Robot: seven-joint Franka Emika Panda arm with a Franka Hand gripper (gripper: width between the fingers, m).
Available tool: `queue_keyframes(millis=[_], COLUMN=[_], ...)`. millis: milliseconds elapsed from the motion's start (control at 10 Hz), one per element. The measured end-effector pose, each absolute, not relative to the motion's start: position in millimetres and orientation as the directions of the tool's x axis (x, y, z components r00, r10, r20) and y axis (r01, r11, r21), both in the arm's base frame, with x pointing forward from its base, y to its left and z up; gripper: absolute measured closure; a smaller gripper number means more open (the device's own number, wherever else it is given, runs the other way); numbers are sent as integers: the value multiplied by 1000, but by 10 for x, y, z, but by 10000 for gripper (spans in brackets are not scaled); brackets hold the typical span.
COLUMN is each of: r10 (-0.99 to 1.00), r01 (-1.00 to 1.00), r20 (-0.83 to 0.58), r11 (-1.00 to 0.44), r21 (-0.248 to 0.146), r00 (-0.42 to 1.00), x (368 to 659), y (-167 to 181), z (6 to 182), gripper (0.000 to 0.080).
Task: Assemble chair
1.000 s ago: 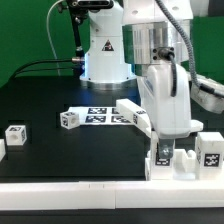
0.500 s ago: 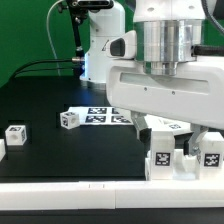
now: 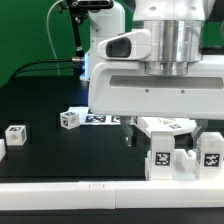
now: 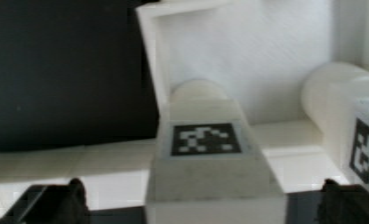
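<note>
Black tabletop (image 3: 60,160) carries the part-built chair (image 3: 168,152) near, at the exterior view's right, just behind the white rail (image 3: 70,190). Stiff, light, slick plastic, I judge, best pinched across flat tagged faces. The hand (image 4: 199,203) straddles its upright bar (image 4: 213,140), fingers (image 4: 48,203) wide apart, gripping nothing.

Clustering the chair pieces (image 3: 170,150) just behind the border rail (image 3: 90,192) at the exterior view's right, leaving a lone block (image 3: 15,132) far left and a second block (image 3: 68,120) just beside the marker board (image 3: 100,119) farther back
</note>
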State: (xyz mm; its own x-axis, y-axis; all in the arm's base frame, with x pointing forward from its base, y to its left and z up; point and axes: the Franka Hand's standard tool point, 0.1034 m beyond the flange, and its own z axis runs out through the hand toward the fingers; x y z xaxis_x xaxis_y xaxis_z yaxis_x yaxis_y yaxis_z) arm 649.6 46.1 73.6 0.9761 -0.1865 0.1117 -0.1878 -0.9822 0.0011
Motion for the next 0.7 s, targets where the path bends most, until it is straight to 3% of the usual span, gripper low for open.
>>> queue_keyframes(millis=[200,300,400,600,700], r10=[-260,-317,-399,-495,-627], r01=[-261,-318,-399,-494,-626], r20=[111,110,108,105,101], r11=[-965,-948,-917,-869,-779], r21=[-8,-15,-25,-36,-50], r00=[959,942,911,862,772], x=[6495,6495,6494,6494,6499], y=[460,462,465,467,467], z=[734,732,731,727,724], gripper=[387,387,517,517,517])
